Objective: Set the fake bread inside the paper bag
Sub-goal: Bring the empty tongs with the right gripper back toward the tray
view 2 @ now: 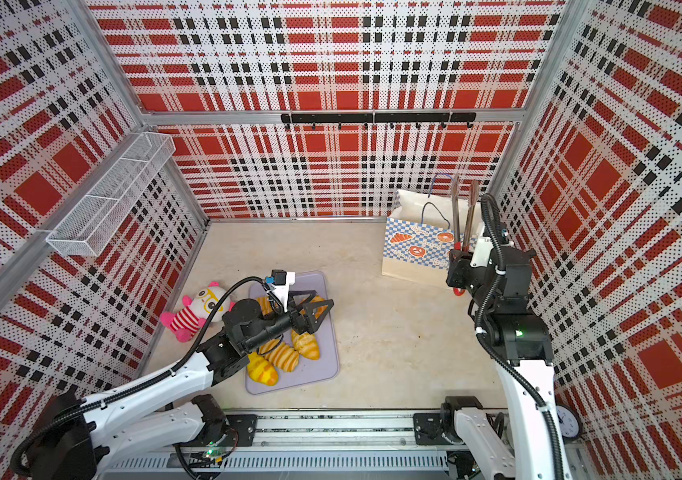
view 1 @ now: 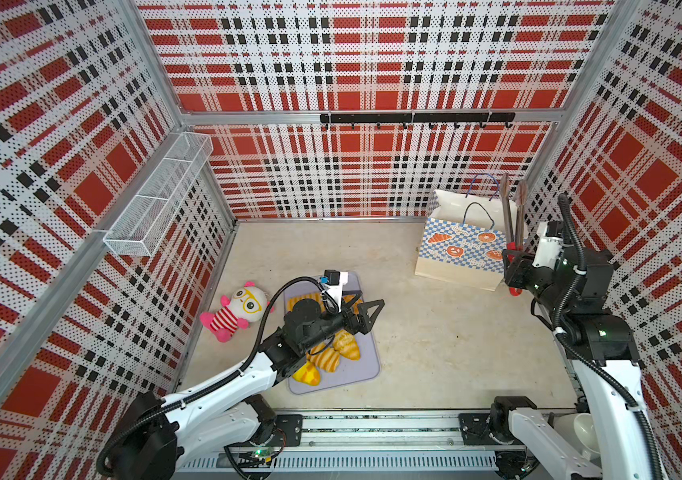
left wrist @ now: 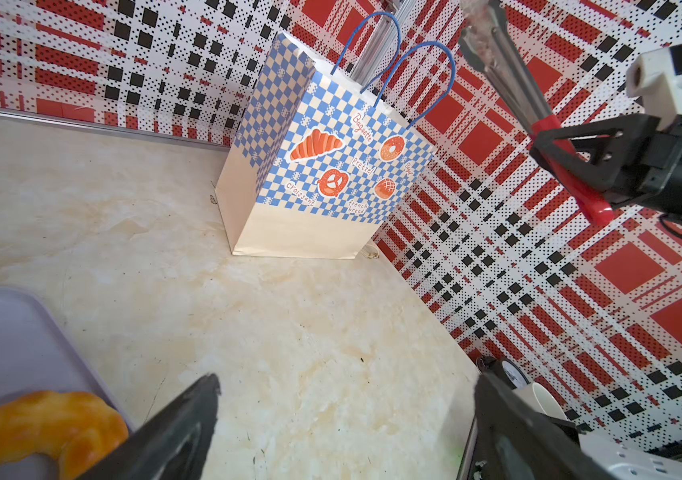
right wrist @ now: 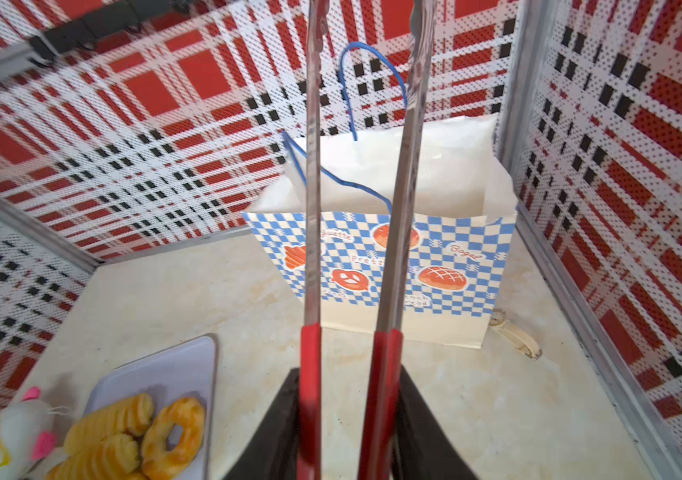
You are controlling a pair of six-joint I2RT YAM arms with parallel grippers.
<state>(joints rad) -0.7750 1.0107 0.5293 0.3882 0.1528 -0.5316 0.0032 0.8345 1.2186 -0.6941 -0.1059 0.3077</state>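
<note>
Plaid perforated walls (view 1: 352, 62) in red, white and black on three sides, over a beige marbled tabletop (view 1: 435, 332). High on the left wall, a white wire-mesh basket (view 1: 156, 199). Below it on the tabletop, a pink-and-white striped plush doll (view 1: 235, 309), lying just beside a lavender tray (view 1: 356, 370). On that tray, all of the fake bread (view 1: 324, 358) in sight: ridged loaves (right wrist: 108, 417), a ring donut (right wrist: 173, 432) and croissants toward the near edge, well apart from the bag. Over the tray's far half, the left gripper (view 1: 368, 307), jaws spread wide. In the far right corner, the paper bag (view 1: 462, 249), upright, mouth open, blue cord handles raised, checkered front facing the arms. Just in front of it, the right gripper (view 1: 514, 266), jaws pinching the red handles of metal tongs (view 1: 512, 216). Tongs upright, blades slightly apart, tips higher than the bag's rim. By the near right edge, a white mug (view 1: 584, 428) and a small clock (view 2: 566, 422).
</note>
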